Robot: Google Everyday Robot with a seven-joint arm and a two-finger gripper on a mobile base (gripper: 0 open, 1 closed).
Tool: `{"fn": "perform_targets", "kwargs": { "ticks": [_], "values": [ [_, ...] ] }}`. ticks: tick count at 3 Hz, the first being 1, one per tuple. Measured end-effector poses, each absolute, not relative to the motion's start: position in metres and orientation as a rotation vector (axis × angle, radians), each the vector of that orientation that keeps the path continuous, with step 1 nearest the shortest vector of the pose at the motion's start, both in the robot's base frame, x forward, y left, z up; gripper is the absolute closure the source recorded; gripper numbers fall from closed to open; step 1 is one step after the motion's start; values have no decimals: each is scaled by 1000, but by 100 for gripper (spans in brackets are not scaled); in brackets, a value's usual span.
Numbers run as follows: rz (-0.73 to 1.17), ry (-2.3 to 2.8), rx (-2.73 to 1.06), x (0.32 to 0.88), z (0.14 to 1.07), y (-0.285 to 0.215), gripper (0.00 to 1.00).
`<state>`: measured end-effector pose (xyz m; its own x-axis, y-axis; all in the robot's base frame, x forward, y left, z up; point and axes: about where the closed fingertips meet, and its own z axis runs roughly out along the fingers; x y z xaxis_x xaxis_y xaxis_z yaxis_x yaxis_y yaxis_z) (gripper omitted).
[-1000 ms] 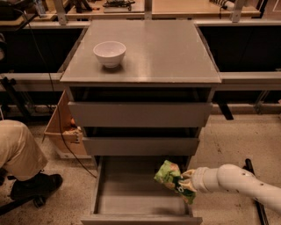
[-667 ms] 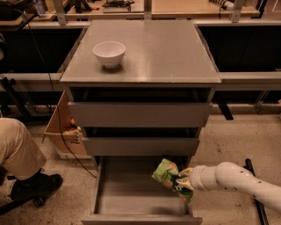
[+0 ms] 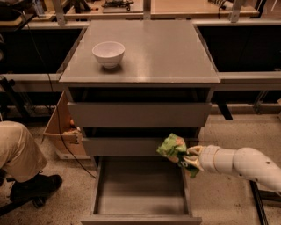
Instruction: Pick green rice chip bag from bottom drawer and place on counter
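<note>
The green rice chip bag (image 3: 172,147) is crinkly bright green with orange chip images. It hangs in the air above the right rear of the open bottom drawer (image 3: 140,193), level with the middle drawer's front. My gripper (image 3: 186,158) comes in from the right on a white arm and is shut on the green rice chip bag's right end. The drawer's flat grey floor is bare. The counter (image 3: 167,48) is the grey slab on top of the cabinet, well above the bag.
A white bowl (image 3: 108,53) stands on the counter's left half. Two upper drawers (image 3: 139,115) are pulled out slightly. A person's leg and shoe (image 3: 26,176) are at the left, beside a cardboard box (image 3: 61,132). A wooden workbench (image 3: 175,6) runs behind.
My gripper has lifted the green rice chip bag up out of the bottom drawer, from near the drawer's right wall to the height of the middle drawer front.
</note>
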<state>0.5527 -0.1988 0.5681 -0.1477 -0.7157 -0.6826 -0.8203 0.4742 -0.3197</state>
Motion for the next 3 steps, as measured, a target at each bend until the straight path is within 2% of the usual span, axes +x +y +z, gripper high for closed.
{"fn": "perform_targets", "kwargs": {
  "ticks": [2,3],
  "values": [
    [-35,1714,-1189,582,727,-237,100],
    [-96,1666,-1167,588,777,-247,100]
  ]
}}
